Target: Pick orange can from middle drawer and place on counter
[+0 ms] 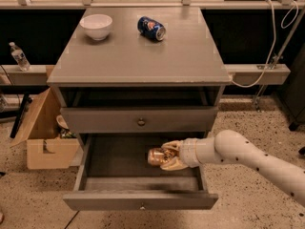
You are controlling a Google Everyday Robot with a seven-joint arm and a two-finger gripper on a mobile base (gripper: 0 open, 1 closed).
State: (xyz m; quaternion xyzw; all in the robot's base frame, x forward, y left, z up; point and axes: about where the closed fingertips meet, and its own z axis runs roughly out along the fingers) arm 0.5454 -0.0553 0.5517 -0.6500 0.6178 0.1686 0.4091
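Observation:
The middle drawer [141,199] of the grey cabinet is pulled open. The orange can [155,156], shiny and golden-orange, lies on its side above the drawer's floor, right of centre. My gripper [167,155] reaches in from the right on a white arm, and its tan fingers [174,164] are shut around the can's right end, one above and one below. The counter [138,51] is the cabinet's flat grey top, above the closed upper drawer [141,120] with its bronze knob.
A white bowl [96,26] and a blue soda can [151,28] on its side sit at the back of the counter. An open cardboard box [43,132] stands on the floor to the left. A water bottle [19,56] stands on a ledge at left.

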